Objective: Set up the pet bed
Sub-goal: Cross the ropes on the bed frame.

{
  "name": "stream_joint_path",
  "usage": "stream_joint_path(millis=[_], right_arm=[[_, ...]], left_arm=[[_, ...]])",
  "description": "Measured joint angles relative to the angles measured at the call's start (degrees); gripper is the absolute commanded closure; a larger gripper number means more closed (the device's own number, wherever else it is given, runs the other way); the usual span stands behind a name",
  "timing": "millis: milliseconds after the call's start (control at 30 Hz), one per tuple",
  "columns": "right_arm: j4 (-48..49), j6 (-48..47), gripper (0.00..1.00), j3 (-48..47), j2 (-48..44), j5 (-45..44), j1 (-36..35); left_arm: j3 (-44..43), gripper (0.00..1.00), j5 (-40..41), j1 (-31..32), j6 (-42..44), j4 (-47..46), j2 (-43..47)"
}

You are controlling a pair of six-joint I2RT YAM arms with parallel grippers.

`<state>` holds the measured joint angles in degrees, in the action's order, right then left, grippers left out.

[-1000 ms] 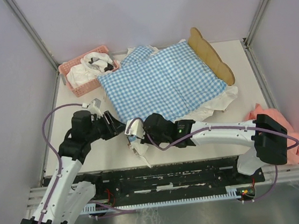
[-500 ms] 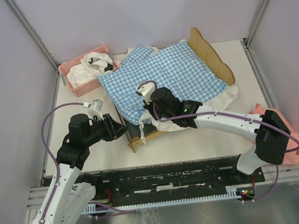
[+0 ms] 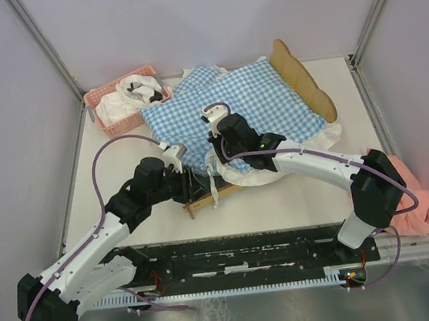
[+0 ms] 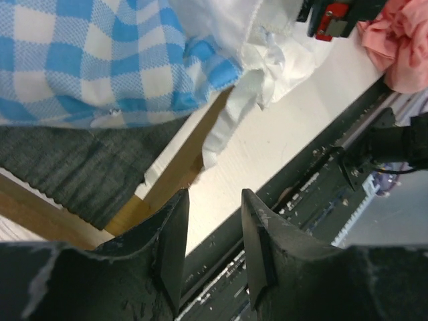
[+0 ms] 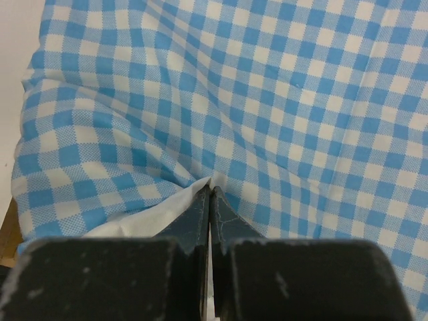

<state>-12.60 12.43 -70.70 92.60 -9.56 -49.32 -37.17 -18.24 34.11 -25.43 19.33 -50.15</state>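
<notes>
The pet bed shows its wavy wooden headboard (image 3: 304,80) at the back right and a bare wooden foot rail (image 3: 203,200) at the front left. Blue-white gingham bedding (image 3: 255,109) covers most of it. My right gripper (image 3: 218,154) is shut on a fold of that bedding (image 5: 267,100), with white lining pinched at its tips (image 5: 210,190). My left gripper (image 3: 194,184) stands open beside the foot corner, with nothing between its fingers (image 4: 214,197). Just beyond it are the wooden rail (image 4: 180,167) and the dark grey base (image 4: 73,167), under the lifted bedding (image 4: 87,60).
A pink basket (image 3: 99,100) holding white cloths (image 3: 133,92) stands at the back left. A pink cloth (image 3: 409,200) lies at the table's right edge. White ruffle (image 3: 255,173) hangs off the bed's near side. The black mounting rail (image 3: 241,254) runs along the near edge.
My right gripper has carried the bedding's near corner up from the table front, back over the bed, uncovering the foot rail. My left arm has swung right to the bed's near corner.
</notes>
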Motion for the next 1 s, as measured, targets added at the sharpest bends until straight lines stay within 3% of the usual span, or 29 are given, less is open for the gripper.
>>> stream_joint_path(millis=[400,600,733,833,1000], right_arm=[[0.15,2.62,0.98,0.00,0.00,5.44,2.16],[0.50,2.80,0.98,0.02,-0.07,6.10,2.99],[1.25,2.93,0.98,0.17,-0.09,6.19,3.54],[1.62,3.23,0.98,0.28,-0.09,6.21,4.02],[1.99,3.89,0.98,0.28,-0.09,6.51,4.72]], left_arm=[[-2.21,0.54,7.89,4.66,1.20,-8.72,-10.36],[-2.21,0.82,9.14,4.66,1.29,-11.78,-12.17],[-2.14,0.83,9.16,5.01,1.36,-12.02,-11.37],[-2.05,0.97,9.18,5.05,1.36,-11.26,-9.31],[-1.81,0.97,8.04,5.05,1.33,-10.62,-6.32]])
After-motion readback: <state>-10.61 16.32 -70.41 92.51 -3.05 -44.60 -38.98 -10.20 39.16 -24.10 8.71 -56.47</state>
